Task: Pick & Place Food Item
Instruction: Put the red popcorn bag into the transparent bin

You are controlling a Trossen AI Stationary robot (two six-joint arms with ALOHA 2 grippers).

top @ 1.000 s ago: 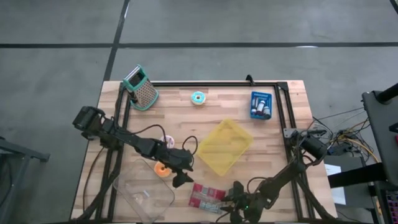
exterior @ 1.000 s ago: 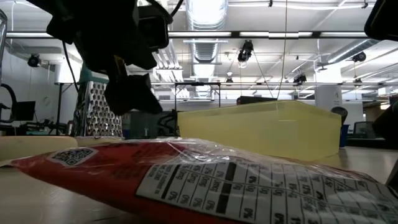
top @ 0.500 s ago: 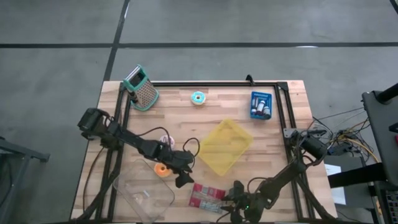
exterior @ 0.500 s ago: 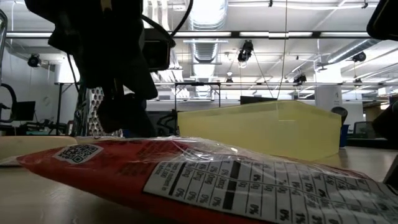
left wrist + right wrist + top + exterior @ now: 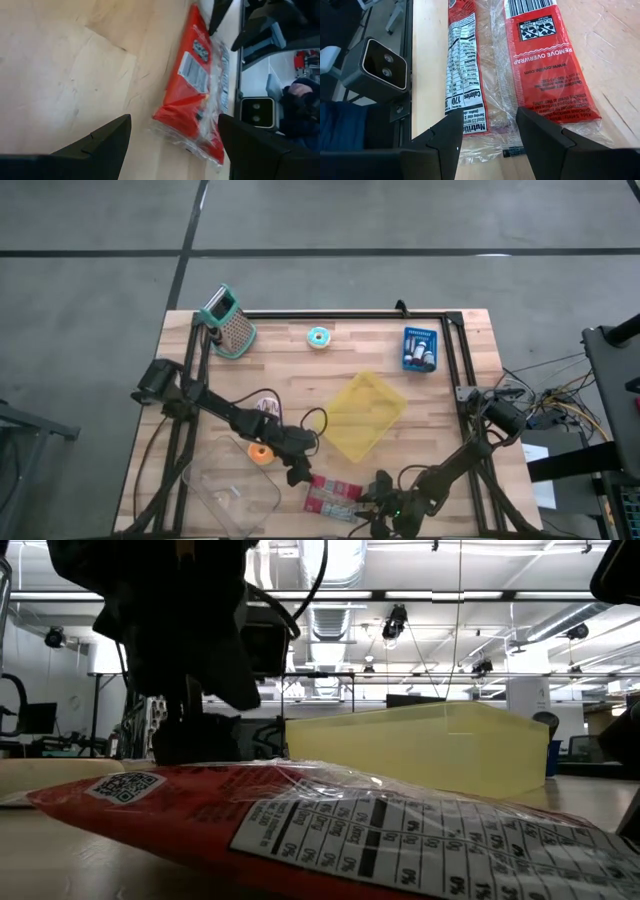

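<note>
Overhead, a metal box grater (image 5: pixel 229 322) with a teal handle lies near the far left corner of the wooden desk (image 5: pixel 290 370). Nearer the front, a clear plastic container (image 5: pixel 230 488) sits at the left edge, with a small orange item (image 5: pixel 261 452) just beside its far side. The left tool (image 5: pixel 298 474) hangs low over the desk between that orange item and the red snack packet (image 5: pixel 334 498), its fingers (image 5: pixel 95 145) spread wide and holding nothing; its wrist camera looks along the bare wood toward the packet (image 5: pixel 200 95). The packet lies flat at the front edge of the desk, printed side up, with its nutrition panel showing in the low view (image 5: pixel 330 830). A teal ring (image 5: pixel 319 337) rests at the far middle, and a yellow tray (image 5: pixel 362 416) sits tilted near the centre. The right tool (image 5: pixel 376 500) waits at the packet's right end, its fingers (image 5: pixel 545 145) partly closed around it. A blue basket (image 5: pixel 420 349) stands near the far right corner.
</note>
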